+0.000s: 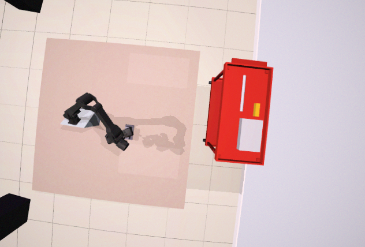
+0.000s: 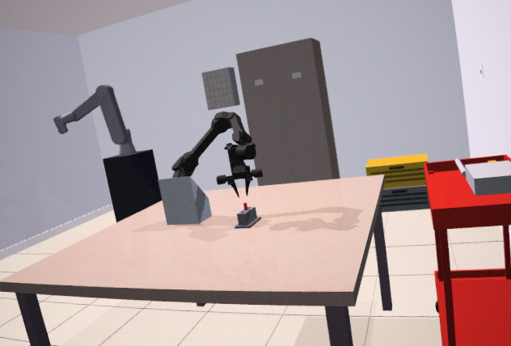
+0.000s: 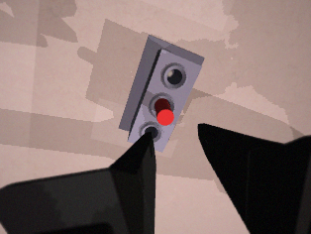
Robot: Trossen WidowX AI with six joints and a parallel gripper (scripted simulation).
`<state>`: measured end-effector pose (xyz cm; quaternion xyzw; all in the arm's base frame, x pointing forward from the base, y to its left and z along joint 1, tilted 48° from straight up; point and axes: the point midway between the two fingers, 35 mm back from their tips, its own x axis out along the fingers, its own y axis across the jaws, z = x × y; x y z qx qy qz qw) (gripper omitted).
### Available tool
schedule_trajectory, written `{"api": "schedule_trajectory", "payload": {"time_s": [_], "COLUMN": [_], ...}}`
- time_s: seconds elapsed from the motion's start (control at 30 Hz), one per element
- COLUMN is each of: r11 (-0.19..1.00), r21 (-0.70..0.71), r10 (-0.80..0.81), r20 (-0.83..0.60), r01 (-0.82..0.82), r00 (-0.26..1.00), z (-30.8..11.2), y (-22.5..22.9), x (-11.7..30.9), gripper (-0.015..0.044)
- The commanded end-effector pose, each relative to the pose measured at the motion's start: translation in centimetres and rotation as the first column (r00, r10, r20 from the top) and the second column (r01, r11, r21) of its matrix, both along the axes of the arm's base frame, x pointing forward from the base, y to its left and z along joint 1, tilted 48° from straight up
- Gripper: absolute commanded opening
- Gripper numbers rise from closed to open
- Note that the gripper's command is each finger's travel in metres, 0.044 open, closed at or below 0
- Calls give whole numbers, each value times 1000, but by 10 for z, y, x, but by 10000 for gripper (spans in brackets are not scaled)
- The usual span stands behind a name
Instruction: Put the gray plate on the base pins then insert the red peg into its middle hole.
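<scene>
The gray plate [image 2: 246, 217] [image 3: 191, 71] lies flat on the base [image 2: 240, 226] [image 3: 133, 106]. Dark round pins show in its two outer holes in the wrist view. The red peg [image 2: 245, 206] [image 3: 165, 117] stands upright in the plate's middle hole, with a short red part above the top. How deep its lower end reaches is hidden. My gripper [image 2: 242, 196] [image 3: 174, 134] is open and empty above the peg, touching neither peg nor plate. In the top view the arm partly covers the plate and hides the peg.
A gray wedge-shaped block [image 1: 84, 120] [image 2: 179, 201] stands by the arm's base on the table [image 1: 73, 173] [image 2: 185, 263]. A red cart [image 1: 230, 91] [image 2: 458, 193] with a gray box [image 1: 250, 135] [image 2: 491, 181] stands beyond the table's edge.
</scene>
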<state>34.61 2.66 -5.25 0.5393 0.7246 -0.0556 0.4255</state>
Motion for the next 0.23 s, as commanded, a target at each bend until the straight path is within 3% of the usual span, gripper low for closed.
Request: {"api": "schedule_trajectory", "payload": {"time_s": [0.0,0.2], "r11": [1000,1000], "r21": [-3,-3], "r10": [5,5], "r20": [5,5], "r01": [-5,-5], "r00": [1000,1000], "z": [2,5], "y": [-2,-6], "x": [0,0], "gripper": [150,150]}}
